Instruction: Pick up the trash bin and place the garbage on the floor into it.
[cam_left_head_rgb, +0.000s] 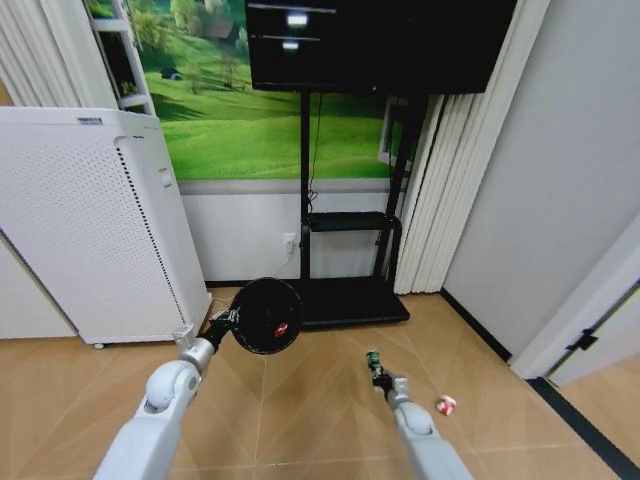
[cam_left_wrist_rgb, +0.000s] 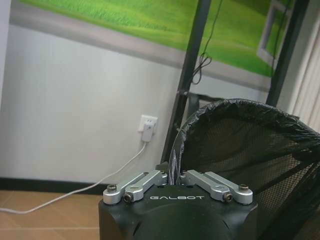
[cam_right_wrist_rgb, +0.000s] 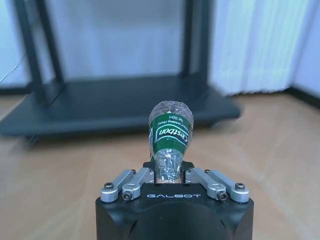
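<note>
My left gripper (cam_left_head_rgb: 222, 322) is shut on the rim of the trash bin (cam_left_head_rgb: 265, 315), a black round mesh wastebasket held off the floor and tipped with its mouth toward me. A red piece of garbage (cam_left_head_rgb: 283, 328) shows inside it. In the left wrist view the gripper (cam_left_wrist_rgb: 171, 172) pinches the bin's rim and the mesh wall (cam_left_wrist_rgb: 240, 150) rises beyond it. My right gripper (cam_left_head_rgb: 378, 375) is shut on a crumpled green-labelled bottle (cam_left_head_rgb: 373, 359), held above the floor to the bin's right; the bottle (cam_right_wrist_rgb: 170, 132) stands out of that gripper (cam_right_wrist_rgb: 169, 172). A red-and-white piece (cam_left_head_rgb: 446, 404) lies on the floor further right.
A tall white air purifier (cam_left_head_rgb: 100, 230) stands at the left. Behind the bin are the black TV stand's base (cam_left_head_rgb: 350, 300) and a white cord from a wall socket (cam_left_wrist_rgb: 147, 125). Curtains (cam_left_head_rgb: 450, 180) and a grey wall close the right side; open wooden floor lies in front.
</note>
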